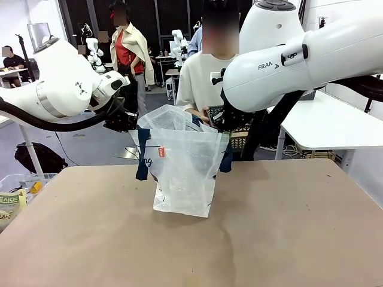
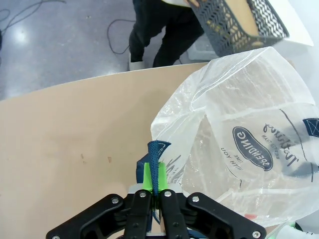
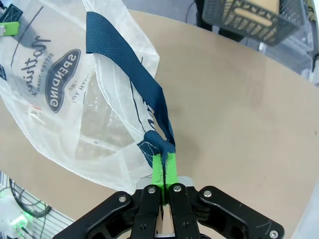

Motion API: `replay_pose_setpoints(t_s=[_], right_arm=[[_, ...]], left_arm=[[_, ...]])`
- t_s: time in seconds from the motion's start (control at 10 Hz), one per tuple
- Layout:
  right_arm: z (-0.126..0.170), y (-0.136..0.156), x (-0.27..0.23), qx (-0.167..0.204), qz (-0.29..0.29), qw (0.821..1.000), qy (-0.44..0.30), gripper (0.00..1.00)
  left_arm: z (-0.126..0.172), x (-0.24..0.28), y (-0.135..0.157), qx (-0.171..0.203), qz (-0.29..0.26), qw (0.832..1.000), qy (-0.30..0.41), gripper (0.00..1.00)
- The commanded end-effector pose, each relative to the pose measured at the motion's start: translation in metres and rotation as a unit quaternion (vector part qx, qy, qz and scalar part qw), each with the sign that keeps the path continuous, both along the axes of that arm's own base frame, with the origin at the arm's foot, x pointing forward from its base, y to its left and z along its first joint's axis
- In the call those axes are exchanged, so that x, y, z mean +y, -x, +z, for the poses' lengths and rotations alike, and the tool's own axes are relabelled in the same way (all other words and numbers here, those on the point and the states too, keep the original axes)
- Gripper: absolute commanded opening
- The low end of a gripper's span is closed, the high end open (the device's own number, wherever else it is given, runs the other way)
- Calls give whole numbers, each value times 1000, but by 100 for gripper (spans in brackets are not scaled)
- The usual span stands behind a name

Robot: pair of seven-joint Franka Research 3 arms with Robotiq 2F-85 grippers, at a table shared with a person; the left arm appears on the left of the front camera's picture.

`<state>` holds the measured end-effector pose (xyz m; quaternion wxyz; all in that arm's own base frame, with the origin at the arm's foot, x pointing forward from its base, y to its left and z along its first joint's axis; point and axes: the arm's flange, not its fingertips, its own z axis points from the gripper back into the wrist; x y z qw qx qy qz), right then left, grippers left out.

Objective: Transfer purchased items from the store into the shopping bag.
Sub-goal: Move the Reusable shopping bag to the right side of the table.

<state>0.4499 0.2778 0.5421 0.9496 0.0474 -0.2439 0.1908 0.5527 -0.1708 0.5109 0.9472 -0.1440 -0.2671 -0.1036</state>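
The shopping bag stands upright mid-tabletop, its mouth spread. The left claw is clamped on one navy strap, and the right claw on the opposite strap. Behind the bag, a person holds a grey lattice basket. In the front view the right arm blocks the basket, and its contents are unclear.

The front camera sits fixed on the robot's side, just above the desk, facing across it to the person at the far edge, the shopping bag at mid-range. Each wrist camera looks steeply down along its own fingers, left pincer and right pincer, close against the bag from opposite sides. All three share the bag and desk top; both wrist views also catch the grey lattice basket.
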Motion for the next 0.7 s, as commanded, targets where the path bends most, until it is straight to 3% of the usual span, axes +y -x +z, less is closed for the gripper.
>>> replay_pose_setpoints(t_s=[0.0,0.6], right_arm=[[-2,1,-4,-4,-3,1000,-3,0],[-2,1,-4,-4,-3,1000,-3,0]], left_arm=[[2,3,-4,-4,0,1000,-4,0],[2,3,-4,-4,0,1000,-4,0]])
